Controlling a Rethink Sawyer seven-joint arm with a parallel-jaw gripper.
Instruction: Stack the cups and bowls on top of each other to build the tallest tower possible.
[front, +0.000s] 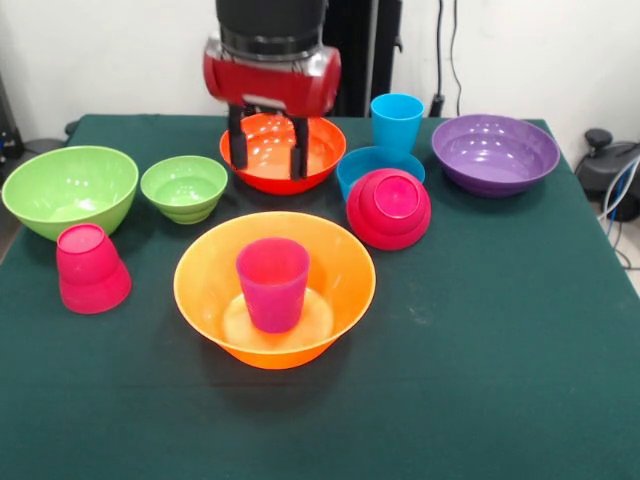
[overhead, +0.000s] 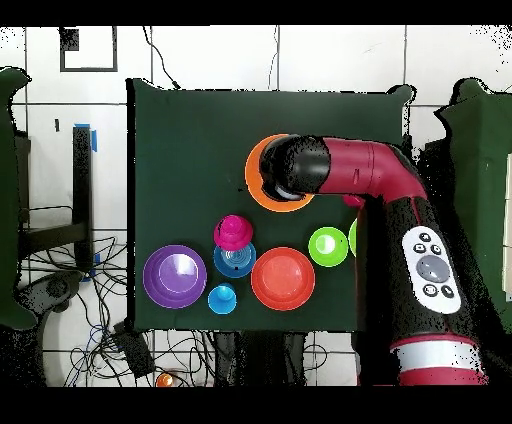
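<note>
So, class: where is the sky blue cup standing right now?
In the front view the sky blue cup stands upright at the table's far side, right of centre, just behind the small blue bowl and left of the purple bowl.

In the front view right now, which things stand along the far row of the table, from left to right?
Large green bowl → small green bowl → red-orange bowl, with the gripper in front of it → blue cup → purple bowl.

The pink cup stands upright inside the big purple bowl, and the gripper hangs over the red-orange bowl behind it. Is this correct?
Not quite. In the front view, the pink cup stands upright inside the big orange bowl, not the purple bowl, which is empty at the far side. The gripper hangs over the big orange bowl too, not the red-orange bowl.
</note>
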